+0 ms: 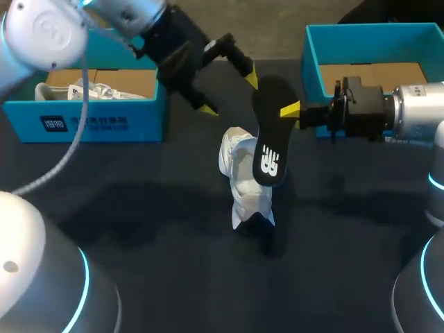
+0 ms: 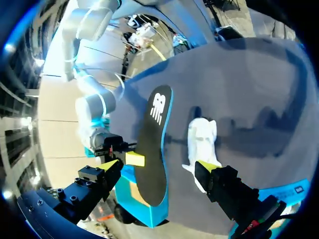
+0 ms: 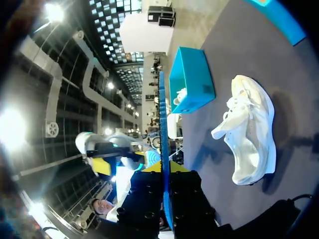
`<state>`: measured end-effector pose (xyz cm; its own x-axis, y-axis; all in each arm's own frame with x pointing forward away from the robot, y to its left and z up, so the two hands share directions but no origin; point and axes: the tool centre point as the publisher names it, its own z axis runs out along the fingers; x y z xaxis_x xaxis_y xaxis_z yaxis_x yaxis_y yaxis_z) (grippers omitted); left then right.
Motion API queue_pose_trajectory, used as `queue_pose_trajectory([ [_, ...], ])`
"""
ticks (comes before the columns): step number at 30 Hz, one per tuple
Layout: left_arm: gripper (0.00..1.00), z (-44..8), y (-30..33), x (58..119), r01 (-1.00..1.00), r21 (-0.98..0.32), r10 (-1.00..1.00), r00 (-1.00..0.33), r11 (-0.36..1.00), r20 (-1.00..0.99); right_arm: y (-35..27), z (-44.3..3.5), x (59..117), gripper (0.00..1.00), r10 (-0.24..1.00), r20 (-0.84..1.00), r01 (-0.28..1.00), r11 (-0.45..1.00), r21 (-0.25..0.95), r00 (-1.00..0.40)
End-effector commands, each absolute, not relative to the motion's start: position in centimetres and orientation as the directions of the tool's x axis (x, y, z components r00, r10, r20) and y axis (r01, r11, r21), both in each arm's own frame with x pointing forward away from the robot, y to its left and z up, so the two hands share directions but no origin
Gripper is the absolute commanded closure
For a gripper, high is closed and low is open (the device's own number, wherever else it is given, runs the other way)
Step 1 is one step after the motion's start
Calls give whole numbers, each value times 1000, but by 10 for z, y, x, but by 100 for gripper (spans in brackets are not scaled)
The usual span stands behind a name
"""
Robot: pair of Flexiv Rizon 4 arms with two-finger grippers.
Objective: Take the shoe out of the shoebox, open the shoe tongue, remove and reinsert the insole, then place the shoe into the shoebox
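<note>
A white shoe lies on the dark table, near the middle. Above it hangs a black insole with a white logo, and my right gripper is shut on its edge from the right. In the right wrist view the insole shows edge-on as a thin blue line between that gripper's fingers, with the shoe beside it. My left gripper hangs open just left of the insole's upper end. In the left wrist view the insole stands between the open left gripper's fingers, the shoe beyond.
A blue shoebox at the back left holds another white shoe. A second blue shoebox stands at the back right, behind my right arm. The table's near half is bare dark cloth.
</note>
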<state>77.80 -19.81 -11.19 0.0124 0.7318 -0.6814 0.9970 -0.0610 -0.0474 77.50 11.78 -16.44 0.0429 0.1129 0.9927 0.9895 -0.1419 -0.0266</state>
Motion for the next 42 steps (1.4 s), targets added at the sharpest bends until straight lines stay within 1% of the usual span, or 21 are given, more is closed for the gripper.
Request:
queue_pose_trajectory([
  [1, 0, -125, -193, 775, 999, -33, 389, -18, -34, -921, 118, -163, 771, 100, 114, 993, 989, -149, -23, 40],
  [8, 0, -130, -197, 770, 999, -14, 214, -6, -35, -977, 115, -158, 767, 100, 117, 992, 988, -152, -19, 37],
  [9, 0, -130, -197, 769, 999, 4, 195, 12, -38, -981, 115, -157, 767, 100, 116, 993, 988, -152, -19, 37],
  [12, 0, -133, -197, 769, 1000, -1, 150, 2, -20, -989, 114, -156, 766, 100, 117, 992, 988, -154, -20, 38],
  [17, 0, -133, -198, 767, 999, 7, 80, 9, -31, -997, 113, -153, 763, 100, 112, 993, 988, -156, -21, 39],
  [35, 0, -130, -216, 768, 997, 82, -14, 82, 13, -997, 133, -135, 747, 100, 56, 997, 992, -119, -41, 48],
  [42, 0, -132, -230, 769, 996, 77, -36, 78, 45, -996, 143, -139, 742, 100, 39, 998, 992, -119, -46, 51],
])
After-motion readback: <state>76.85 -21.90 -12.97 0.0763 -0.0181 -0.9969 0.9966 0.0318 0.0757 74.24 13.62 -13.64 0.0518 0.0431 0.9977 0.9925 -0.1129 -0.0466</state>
